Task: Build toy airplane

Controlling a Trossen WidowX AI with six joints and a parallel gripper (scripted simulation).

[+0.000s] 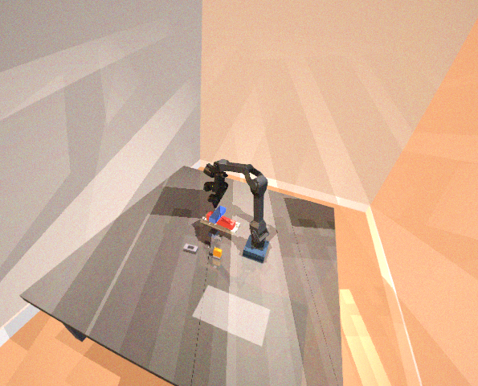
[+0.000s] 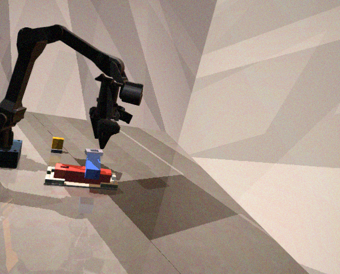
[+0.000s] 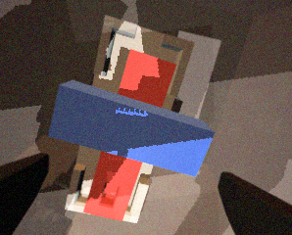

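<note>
The red fuselage [image 1: 229,223] [image 2: 72,173] [image 3: 136,69] lies lengthwise in the cradle [image 2: 50,178] [image 3: 131,215]. The blue wing [image 1: 216,215] [image 2: 92,168] [image 3: 131,122] lies across the top of the fuselage. Its tab and the wing socket are hidden beneath it. The tail socket shows as a dark slot near the fuselage end closer to the arm's base. The yellow tail fin [image 1: 217,252] [image 2: 58,142] stands apart from the fuselage on a small dark holder. My gripper [image 1: 215,204] [image 2: 102,147] [image 3: 136,170] is open and empty, above the wing, with its fingers wide on both sides in the wrist view.
A small grey block [image 1: 190,248] [image 2: 94,151] with a dark recess stands on the table beyond the cradle, seen from the exterior view. The arm's blue base [image 1: 255,250] [image 2: 4,153] is near the tail-socket end. A pale rectangle [image 1: 232,314] lies on the table farther off.
</note>
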